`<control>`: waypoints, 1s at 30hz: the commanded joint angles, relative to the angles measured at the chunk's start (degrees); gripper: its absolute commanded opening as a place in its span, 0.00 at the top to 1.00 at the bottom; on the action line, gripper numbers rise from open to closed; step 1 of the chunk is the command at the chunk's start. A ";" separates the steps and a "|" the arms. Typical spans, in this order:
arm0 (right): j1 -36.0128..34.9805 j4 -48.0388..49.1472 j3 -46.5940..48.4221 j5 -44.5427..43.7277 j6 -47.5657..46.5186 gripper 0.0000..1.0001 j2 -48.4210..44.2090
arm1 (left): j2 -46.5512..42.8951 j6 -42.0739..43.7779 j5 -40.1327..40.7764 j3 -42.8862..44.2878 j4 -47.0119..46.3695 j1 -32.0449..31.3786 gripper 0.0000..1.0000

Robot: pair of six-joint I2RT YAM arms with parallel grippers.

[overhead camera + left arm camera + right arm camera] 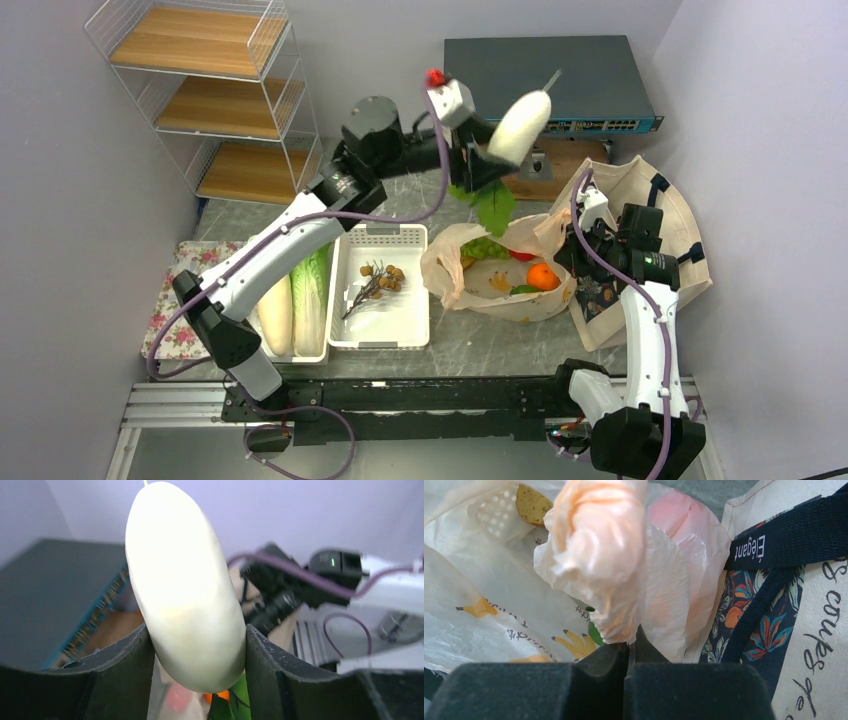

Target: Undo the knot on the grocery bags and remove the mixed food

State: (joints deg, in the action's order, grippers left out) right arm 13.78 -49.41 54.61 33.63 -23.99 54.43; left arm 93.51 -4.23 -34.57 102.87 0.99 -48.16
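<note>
Unloading underway — left claw (pixel 196 650) clamps the white radish (pixel 180 580) aloft, right claw (pixel 628 652) pinches the plastic bag (pixel 599 555) by its rim — next, likely, lowering the radish into the white tray (pixel 395 325).

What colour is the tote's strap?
Dark navy; the strap shows best from the right wrist.

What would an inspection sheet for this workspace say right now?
Surface: grey marbled table.
Job's things: plastic bag open, orange and grapes inside; tote beside it; white radish held aloft; cabbage and nuts in trays.
Clutter: floral cloth, wire shelf, network switch.
Grippers: left gripper shut on white radish; right gripper shut on plastic bag.
Cables: purple cables along both arms.
Surroundings: plain walls.
</note>
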 commanded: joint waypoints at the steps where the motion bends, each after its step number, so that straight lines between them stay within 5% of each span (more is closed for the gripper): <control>1: -0.11 1.58 0.59 1.50 0.14 1.00 0.00 | -2.28 -5.41 8.46 7.95 -2.96 3.33 1.00; 6: -0.08 1.36 0.79 1.11 -0.12 1.00 -1.18 | -11.43 7.83 -8.31 0.40 18.18 20.38 1.00; 9: -0.07 1.98 0.83 2.08 0.62 1.00 -0.99 | -15.51 20.21 -11.25 -2.40 41.00 32.22 1.00; 15: -0.07 1.01 1.70 2.28 -0.22 1.00 0.20 | -21.53 37.92 -8.44 -8.65 65.22 60.42 1.00; 20: -0.13 1.02 1.17 2.51 -1.18 1.00 0.36 | -22.82 49.93 4.90 -13.93 74.54 69.88 1.00; 30: -0.09 1.75 0.72 2.63 -1.75 1.00 1.46 | -14.84 46.92 14.86 -24.06 71.12 72.62 1.00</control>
State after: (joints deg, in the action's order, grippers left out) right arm 13.78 -49.41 54.61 35.07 -24.49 55.86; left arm 76.01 41.41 -24.05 80.40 72.71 23.99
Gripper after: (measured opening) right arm 0.008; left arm 0.601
